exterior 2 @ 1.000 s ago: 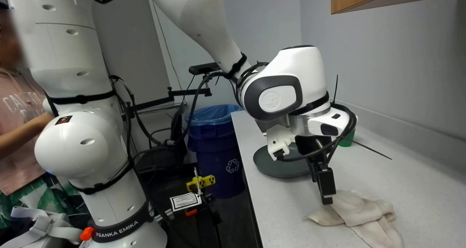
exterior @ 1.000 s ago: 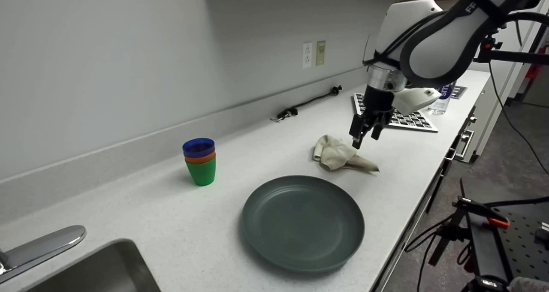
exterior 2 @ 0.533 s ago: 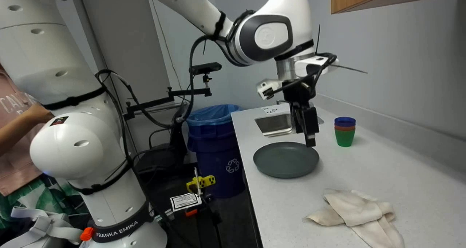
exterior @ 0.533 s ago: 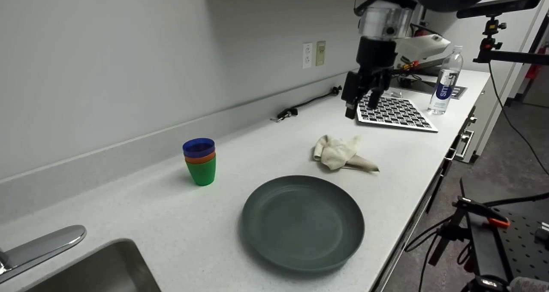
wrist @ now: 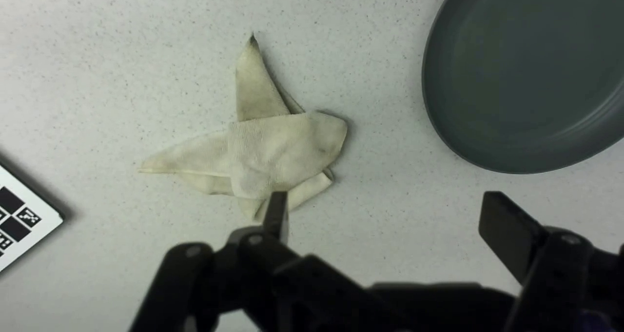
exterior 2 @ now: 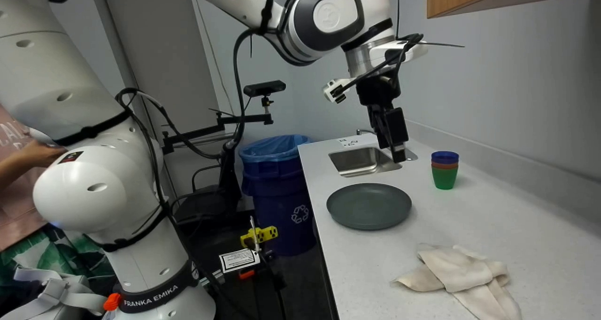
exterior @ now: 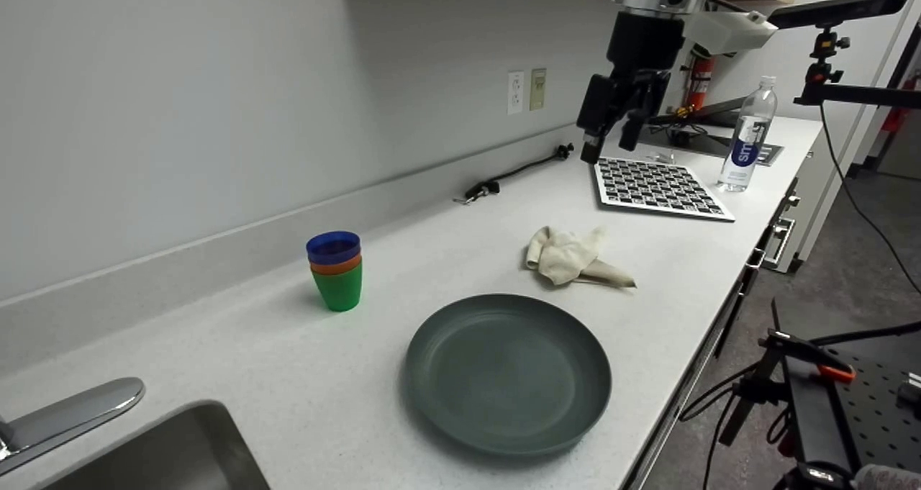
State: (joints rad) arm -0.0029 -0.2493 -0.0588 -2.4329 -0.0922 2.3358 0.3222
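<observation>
My gripper [wrist: 387,217]: fingers spread, empty, held high | cloth [wrist: 275,151]: crumpled on the counter [wrist: 122,78], near the plate [wrist: 521,83] | risk — lowering here, I could pin a loose fold under one finger, since it looks off-centre.

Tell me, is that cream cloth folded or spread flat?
Loosely folded, not spread flat: in the wrist view, the cloth lies bunched, one layer crossing over others.

Your arm [exterior 2: 230,3] spans an exterior view from left to upper centre-right; your gripper [exterior: 609,147] points down, jaws parted.
</observation>
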